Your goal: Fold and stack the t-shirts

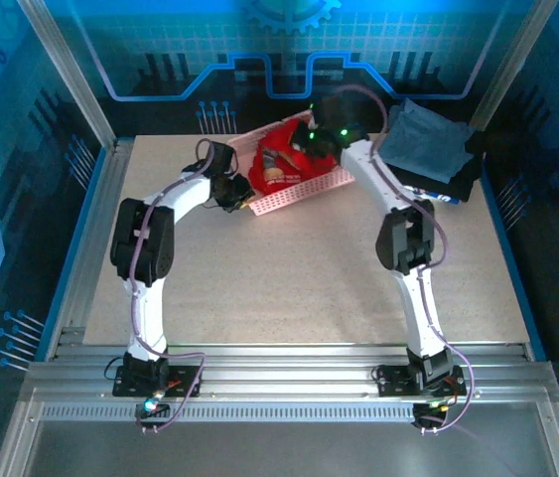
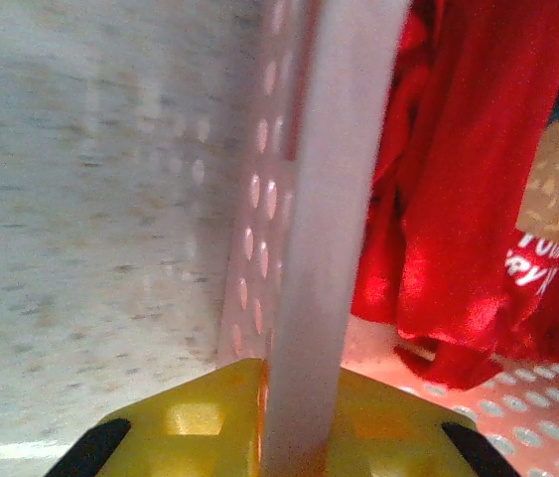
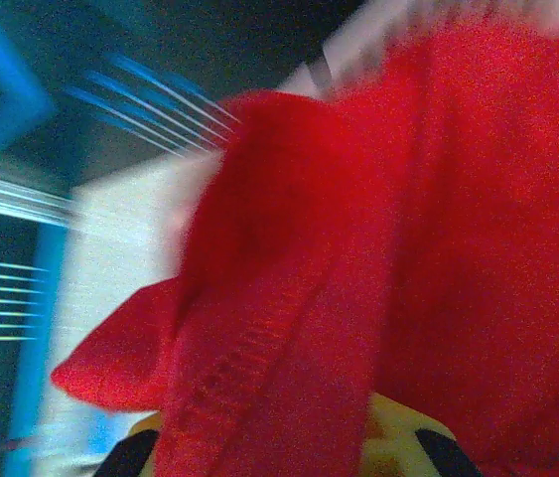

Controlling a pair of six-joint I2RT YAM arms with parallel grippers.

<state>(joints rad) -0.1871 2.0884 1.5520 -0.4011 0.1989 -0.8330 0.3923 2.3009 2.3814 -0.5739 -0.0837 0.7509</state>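
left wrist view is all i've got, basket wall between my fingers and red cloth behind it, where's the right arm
Observer: In the top view the right gripper is over the pink basket, lifting the red t-shirt out of it.
Operator: has it got hold of the shirt
Observer: Yes. The right wrist view has red fabric draped across its fingers, but the picture is blurred.
Operator: any shirts folded yet
Observer: Yes, a folded grey-blue shirt lies on a dark shirt at the far right of the table, beside the basket.
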